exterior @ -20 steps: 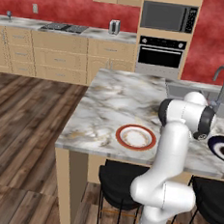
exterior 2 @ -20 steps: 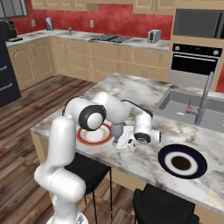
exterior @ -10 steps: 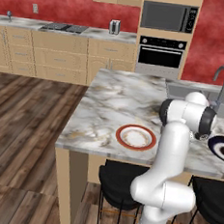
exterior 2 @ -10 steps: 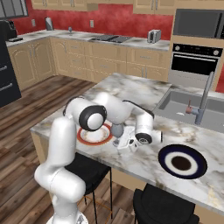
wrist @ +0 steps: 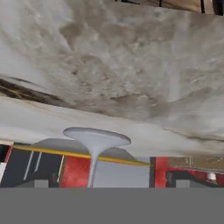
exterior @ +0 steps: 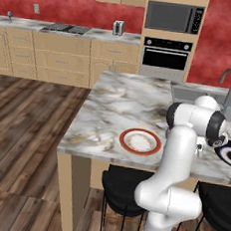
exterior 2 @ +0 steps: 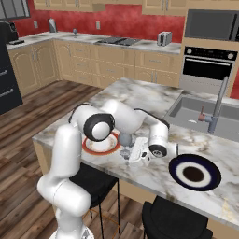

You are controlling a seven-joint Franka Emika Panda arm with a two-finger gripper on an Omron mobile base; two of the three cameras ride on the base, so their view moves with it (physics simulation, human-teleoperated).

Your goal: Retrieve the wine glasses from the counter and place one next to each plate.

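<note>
Scene: a white robot arm bends low over a marble kitchen island.
Landmark: the white plate with orange-red rim (exterior 2: 100,144) near the island's front edge.
Wine glass: one wine glass (exterior 2: 125,140) stands upright just beside this plate, on the side toward the dark navy plate (exterior 2: 194,172).
Gripper: the gripper (exterior 2: 136,154), clamped a second ago, now has its jaws spread apart beside the stem.
Meaning: likely just released; this plate's glass seems placed.

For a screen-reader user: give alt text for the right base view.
A white robot arm bends low over a marble island, its tool beside a small translucent stemmed glass standing next to an orange-rimmed white plate; a navy plate lies farther right.
</note>
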